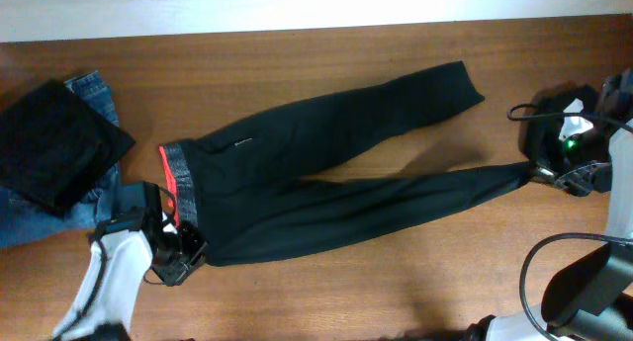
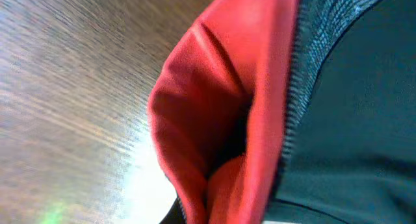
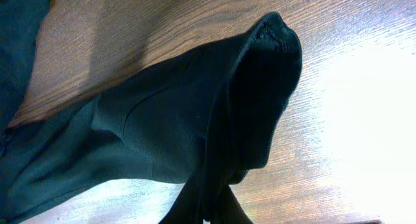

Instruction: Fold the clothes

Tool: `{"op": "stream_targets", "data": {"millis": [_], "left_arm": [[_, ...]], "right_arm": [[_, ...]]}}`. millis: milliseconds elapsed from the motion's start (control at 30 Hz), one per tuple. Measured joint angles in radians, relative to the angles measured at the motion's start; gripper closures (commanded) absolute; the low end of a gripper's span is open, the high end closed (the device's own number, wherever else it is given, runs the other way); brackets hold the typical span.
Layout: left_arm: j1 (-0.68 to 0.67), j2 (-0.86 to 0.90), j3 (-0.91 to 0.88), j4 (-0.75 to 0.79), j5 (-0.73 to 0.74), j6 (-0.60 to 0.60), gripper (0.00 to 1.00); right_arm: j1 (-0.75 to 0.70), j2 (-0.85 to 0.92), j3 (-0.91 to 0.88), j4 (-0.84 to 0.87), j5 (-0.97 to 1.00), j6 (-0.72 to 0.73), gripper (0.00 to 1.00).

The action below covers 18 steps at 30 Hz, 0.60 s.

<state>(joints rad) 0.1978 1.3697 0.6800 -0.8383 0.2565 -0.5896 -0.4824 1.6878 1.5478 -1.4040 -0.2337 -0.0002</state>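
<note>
To fold well, both arms should lift together and keep the black trousers (image 1: 326, 173) taut. The left gripper (image 1: 188, 250) is clamped on the waistband (image 1: 179, 178) corner at lower left, and the right gripper (image 1: 536, 171) on a leg hem (image 3: 273, 36) at right. The trousers lie spread across the middle, red trim (image 2: 208, 120) showing.

The table (image 1: 326, 292) is made of brown wood with thin dark lines running along it. It fills almost all of the view from above. Past the far edge of the table there is a pale white strip (image 1: 297, 5). I cannot tell if it is wall or floor. Light shines down on the table top. Up close, the wood has a bright white patch (image 3: 370, 100) near the right end of the table, and a shiny spot (image 2: 146, 178) near its left front corner.
</note>
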Motion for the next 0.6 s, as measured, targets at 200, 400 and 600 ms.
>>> {"op": "stream_targets", "data": {"millis": [200,400,600], "left_arm": [[0.000,-0.174,0.022,0.016,-0.078,0.022,0.99],[0.000,-0.249,0.033,0.153,-0.152,0.025,0.99],[0.000,-0.218,0.035,0.329,-0.170,0.025,0.99]], "right_arm": [[0.004,0.000,0.000,0.014,0.000,0.000,0.95],[0.043,0.000,0.000,0.051,0.000,0.000,0.95],[0.080,0.033,0.001,0.109,-0.001,0.004,0.95]]}}
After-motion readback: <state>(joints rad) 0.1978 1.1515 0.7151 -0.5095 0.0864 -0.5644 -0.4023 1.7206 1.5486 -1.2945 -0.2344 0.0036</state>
